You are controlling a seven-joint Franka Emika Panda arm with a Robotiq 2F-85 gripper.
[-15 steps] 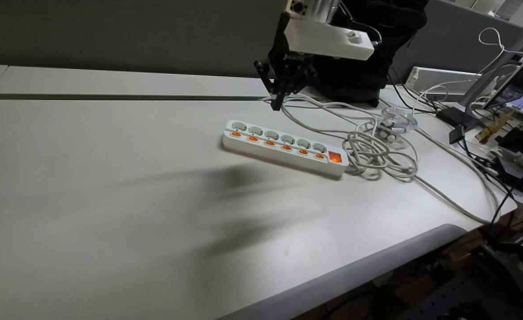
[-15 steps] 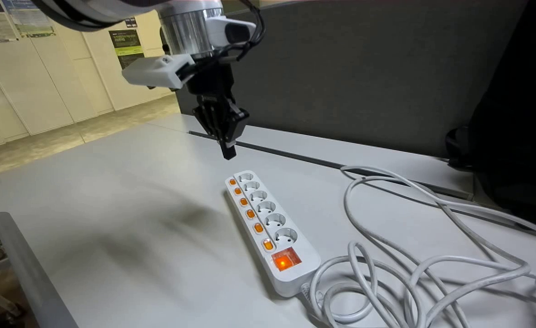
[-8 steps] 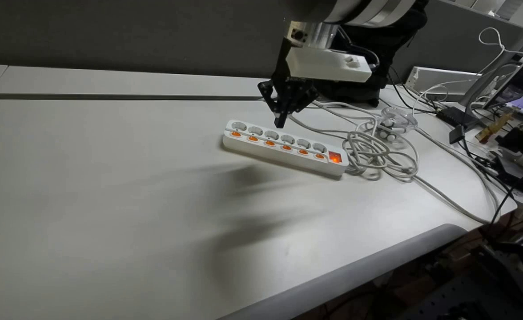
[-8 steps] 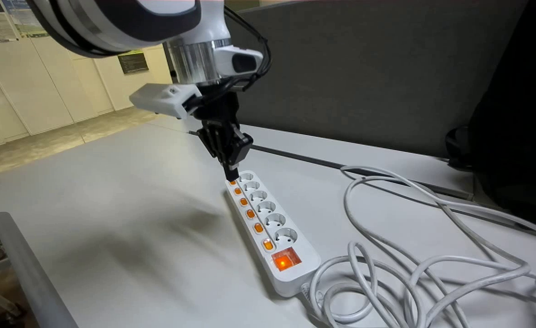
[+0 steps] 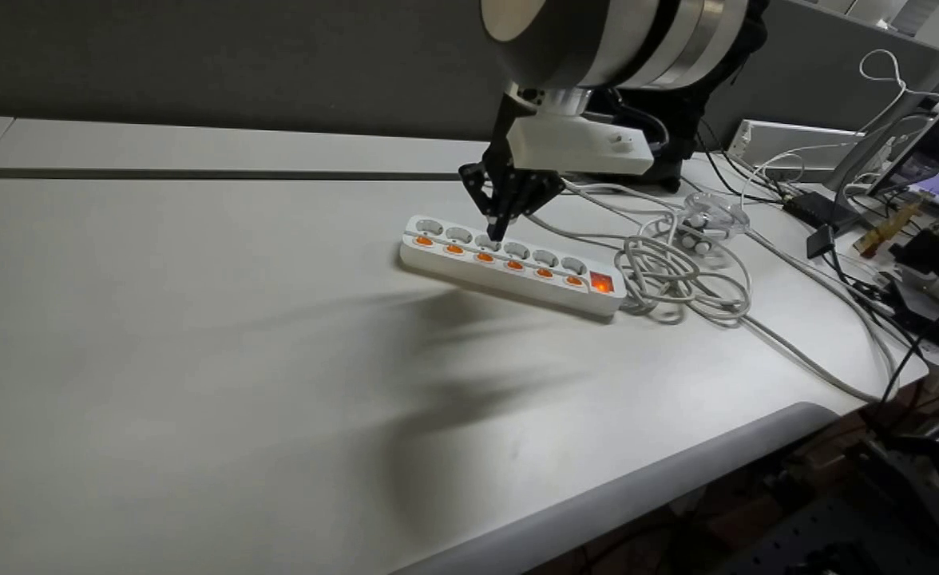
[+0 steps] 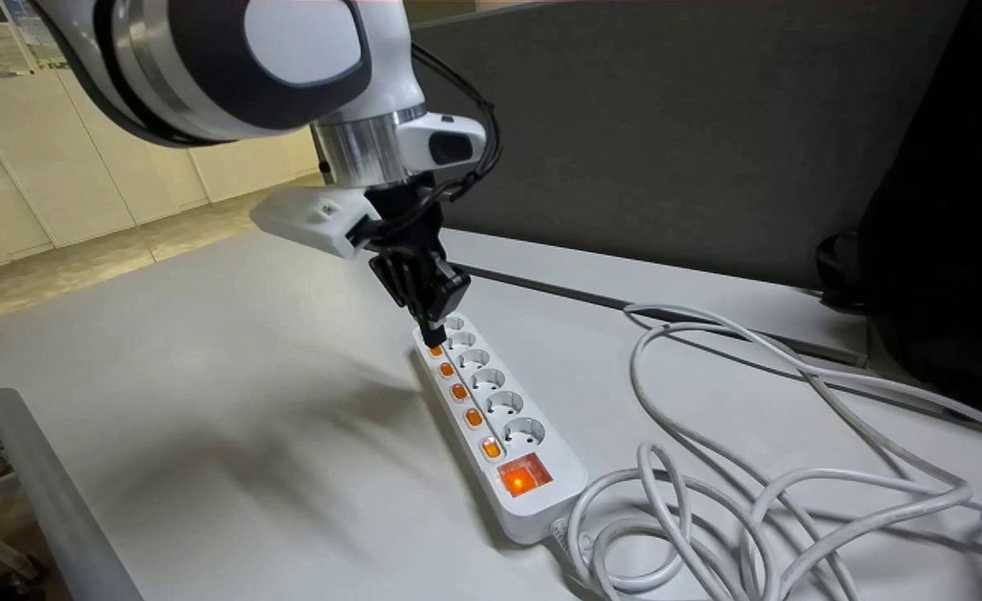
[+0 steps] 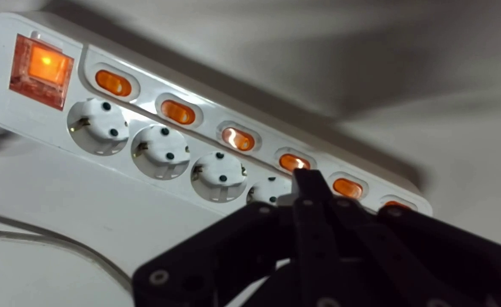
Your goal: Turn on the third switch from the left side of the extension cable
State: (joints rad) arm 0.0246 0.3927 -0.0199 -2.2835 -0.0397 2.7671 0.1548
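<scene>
Fingers (image 7: 312,183) together over white, orange-switched strip (image 5: 509,283)

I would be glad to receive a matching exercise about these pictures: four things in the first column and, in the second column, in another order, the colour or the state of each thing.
Column one
1. power strip
2. gripper
3. cord
4. large square switch

Column two
A. shut, pointing downward
B. glowing orange
C. white, with six round sockets
D. lying in loose loops

Right pairs: 1-C, 2-A, 3-D, 4-B
</scene>
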